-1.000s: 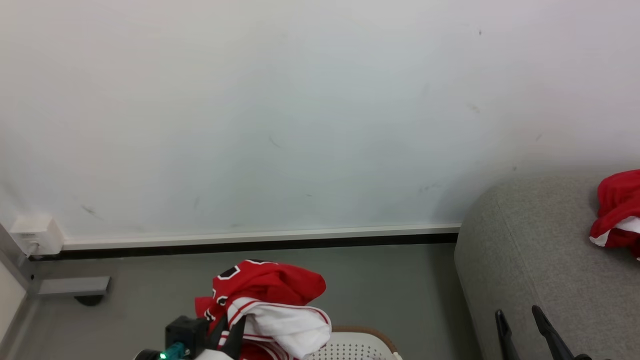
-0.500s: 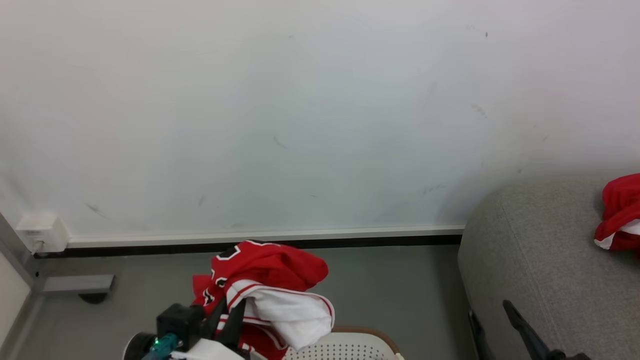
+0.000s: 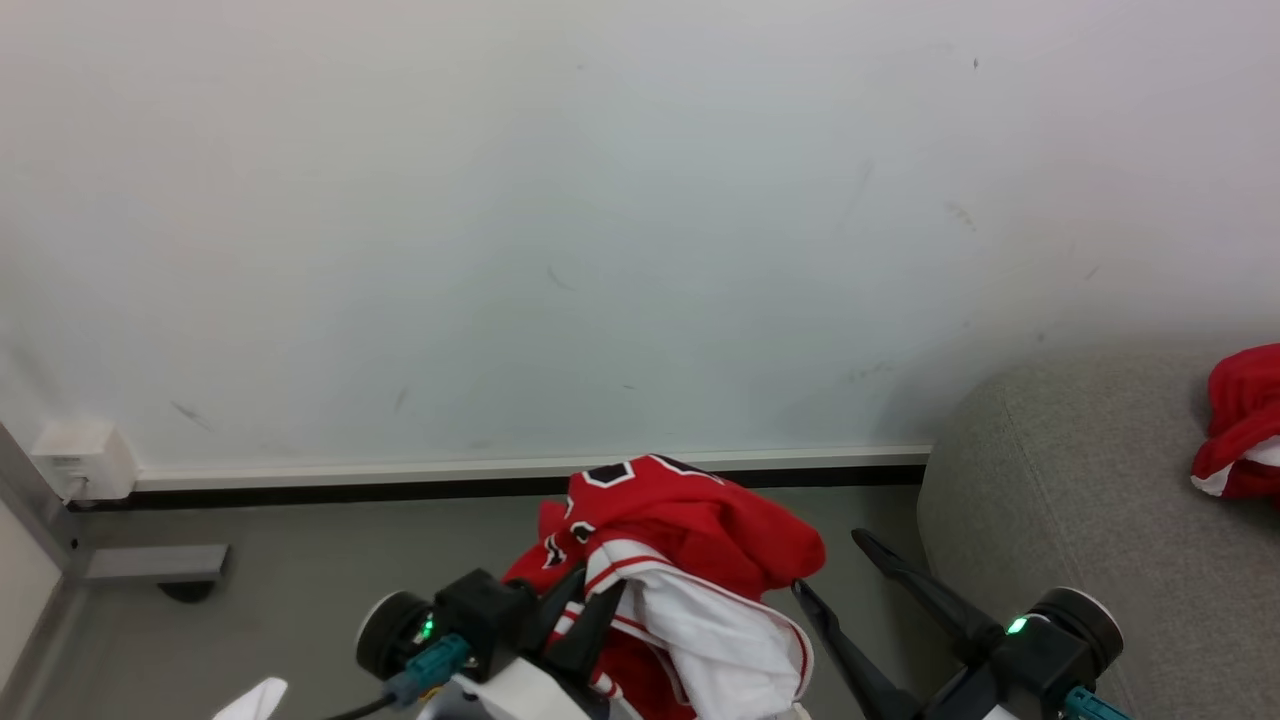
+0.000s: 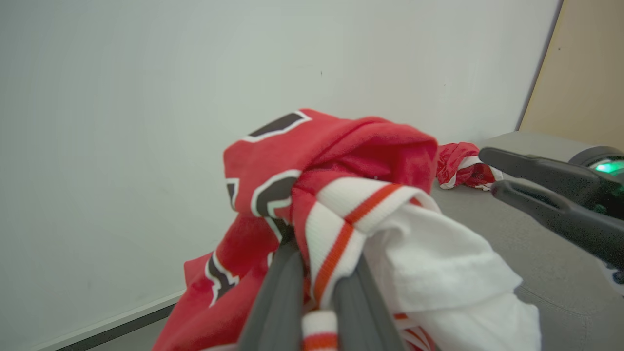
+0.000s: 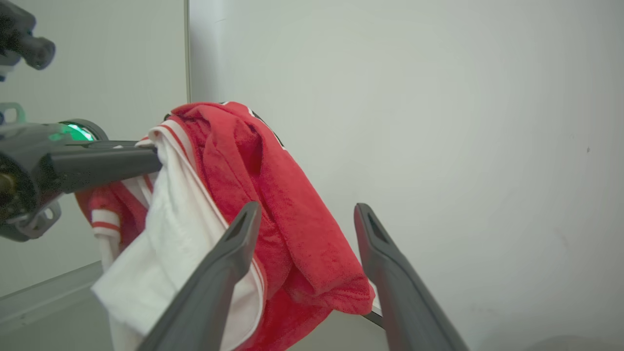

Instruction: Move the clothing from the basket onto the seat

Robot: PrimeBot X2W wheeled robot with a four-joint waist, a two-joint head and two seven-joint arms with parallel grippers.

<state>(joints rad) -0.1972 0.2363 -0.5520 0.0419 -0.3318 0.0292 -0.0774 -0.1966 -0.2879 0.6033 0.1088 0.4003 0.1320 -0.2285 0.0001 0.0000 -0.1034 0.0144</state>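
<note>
**Clothing clamped in our left gripper, off the seat's end**

Our left gripper [image 3: 597, 586] is clenched on the bunched red-and-white clothing [image 3: 700, 520], held above the floor [image 3: 300, 570] just off the seat's [image 3: 1080, 500] rounded end. Our right gripper [image 3: 827, 560] stands spread wide beside the bundle, gripping nothing. Another red garment [image 3: 1235, 420] lies near the seat's back edge, by the wall [image 3: 600, 250].

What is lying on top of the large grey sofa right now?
One crumpled bright red garment with white trim lies on the grey woven sofa, at the head view's right edge. The cushion beneath it is covered, and the frame cuts off its far side.
</note>
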